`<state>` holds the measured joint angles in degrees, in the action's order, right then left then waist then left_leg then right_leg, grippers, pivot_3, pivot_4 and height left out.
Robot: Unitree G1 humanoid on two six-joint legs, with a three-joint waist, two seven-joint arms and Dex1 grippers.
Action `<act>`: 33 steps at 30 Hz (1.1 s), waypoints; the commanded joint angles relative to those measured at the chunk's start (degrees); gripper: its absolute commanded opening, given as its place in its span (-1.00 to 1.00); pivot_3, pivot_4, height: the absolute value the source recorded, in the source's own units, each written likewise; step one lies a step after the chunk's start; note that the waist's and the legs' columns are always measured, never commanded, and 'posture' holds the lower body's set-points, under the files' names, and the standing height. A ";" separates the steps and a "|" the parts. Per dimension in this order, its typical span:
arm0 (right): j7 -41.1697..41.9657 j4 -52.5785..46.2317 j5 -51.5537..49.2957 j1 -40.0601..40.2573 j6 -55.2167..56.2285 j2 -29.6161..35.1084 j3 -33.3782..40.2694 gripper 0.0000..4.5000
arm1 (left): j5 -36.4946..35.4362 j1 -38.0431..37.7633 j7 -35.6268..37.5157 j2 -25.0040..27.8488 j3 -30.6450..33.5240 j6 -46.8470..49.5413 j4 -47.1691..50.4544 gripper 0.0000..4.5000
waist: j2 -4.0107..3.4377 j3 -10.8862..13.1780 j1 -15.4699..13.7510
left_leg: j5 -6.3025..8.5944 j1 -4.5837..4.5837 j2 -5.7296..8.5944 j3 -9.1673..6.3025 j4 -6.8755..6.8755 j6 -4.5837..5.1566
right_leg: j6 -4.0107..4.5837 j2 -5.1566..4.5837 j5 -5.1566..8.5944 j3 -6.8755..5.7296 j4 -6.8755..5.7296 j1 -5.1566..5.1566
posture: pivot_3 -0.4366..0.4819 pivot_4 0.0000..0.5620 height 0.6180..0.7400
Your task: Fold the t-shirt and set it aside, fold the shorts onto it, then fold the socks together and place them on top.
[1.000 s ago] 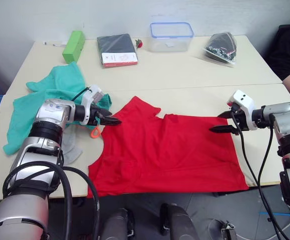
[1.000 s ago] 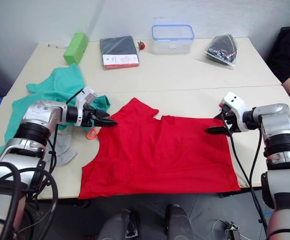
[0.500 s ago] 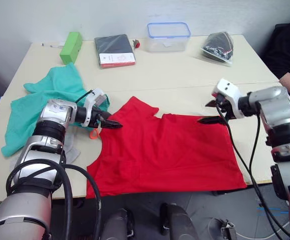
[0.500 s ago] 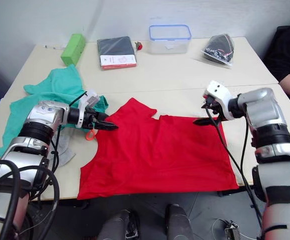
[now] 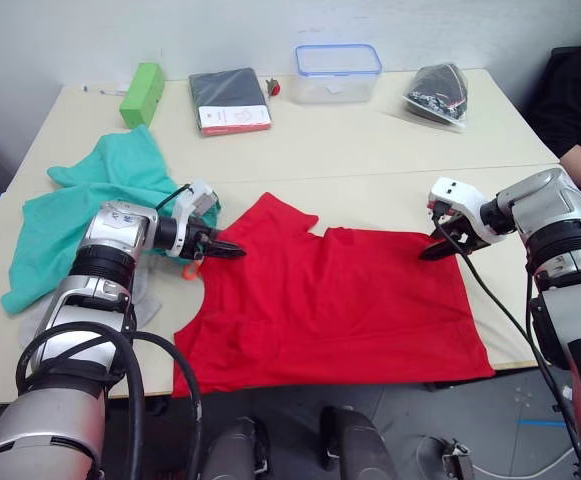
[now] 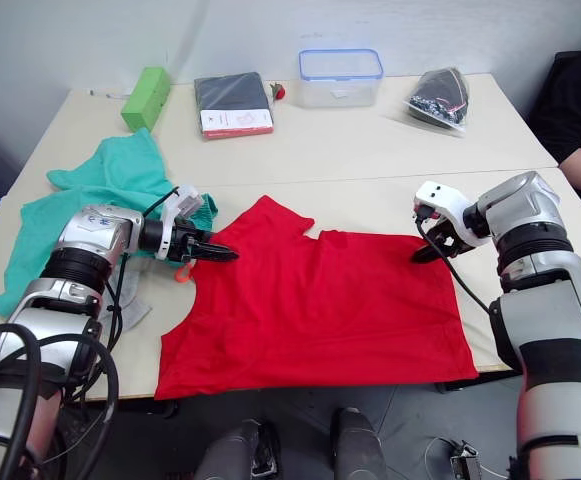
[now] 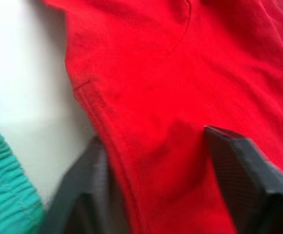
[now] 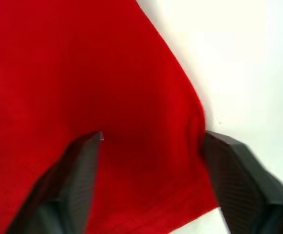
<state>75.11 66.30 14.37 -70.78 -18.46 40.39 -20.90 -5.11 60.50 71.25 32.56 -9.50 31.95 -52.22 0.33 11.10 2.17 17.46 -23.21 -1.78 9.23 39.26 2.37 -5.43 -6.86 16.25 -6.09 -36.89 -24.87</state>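
1. Along the far edge of the table [image 5: 370, 150]: a green block [image 5: 143, 93], a dark flat packet with a red-and-white label [image 5: 232, 100], a small red item [image 5: 276, 87] just beside that packet, a clear lidded box with a blue rim [image 5: 337, 72], and a dark bagged bundle [image 5: 442, 91].
2. Box contents too faint to tell; bag contents dark, not identifiable.
3. At the right edge, a person's hand and dark sleeve [image 5: 580, 120], well apart from the clothes.
4. Spread flat near the front of the table, the t-shirt [image 5: 340, 300], with its front hem hanging slightly over the table edge.
5. Crumpled on the left side, the shorts [image 5: 80, 215], with an orange drawstring loop [image 5: 191, 267] poking out beside the left arm.
6. Partly hidden under the left forearm, the socks [image 5: 142, 300], lying flat next to the shirt's left edge.
7. Left pincer [image 7: 156, 161] with fingers apart, straddling the shirt's left edge near the sleeve, one finger [image 7: 85, 180] on the table side, the other [image 7: 238, 165] over red cloth; nothing clamped.
8. Right pincer [image 8: 151, 161] likewise spread wide over the shirt's right edge near its corner, fingers [image 8: 234, 170] resting on or just above the fabric, not closed on it.
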 commanded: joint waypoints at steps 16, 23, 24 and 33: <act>-8.75 2.76 -2.24 0.20 11.31 0.02 8.87 -0.99 | -1.20 0.53 -1.84 1.49 6.56 -10.37 1.77 -0.99 | 0.00 0.00 0.82 | -0.01 0.00 0.01 0.01 0.00 -0.01 | 0.00 -0.01 0.00 0.02 0.00 0.00 | -0.05 -0.47 1.00; -12.64 0.01 -3.95 4.39 18.59 -0.48 11.10 -0.99 | 0.15 -3.69 -3.29 3.71 6.42 -18.58 7.37 -0.99 | 0.00 0.00 1.05 | -0.01 0.00 0.00 0.00 -0.03 -0.01 | 0.00 0.00 0.00 0.01 0.00 0.00 | -0.05 -0.47 1.00; -13.29 -0.63 -4.19 5.07 20.01 -0.41 11.44 -0.99 | 0.15 -4.94 -2.85 3.98 6.23 -19.72 8.92 -0.99 | 0.00 0.00 1.09 | -0.01 0.01 0.01 0.01 -0.04 -0.01 | 0.00 -0.01 0.00 0.02 0.00 -0.01 | -0.05 -0.47 1.00; -19.71 -9.69 -7.36 16.44 37.27 3.66 16.58 -0.99 | 3.36 -19.40 -8.34 6.16 6.18 -36.29 23.56 -0.99 | 0.00 0.00 0.77 | -0.01 0.04 0.02 0.03 -0.04 -0.01 | 0.00 -0.07 0.00 0.05 0.01 0.02 | -0.05 -0.47 1.00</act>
<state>56.31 59.79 9.43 -54.52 15.85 42.32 -6.97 -1.88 40.80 64.78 37.94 -4.60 -1.66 -32.49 0.33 11.10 2.94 17.43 -23.18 -1.75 9.25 39.22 2.41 -5.43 -7.00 16.25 -6.06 -36.88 -24.83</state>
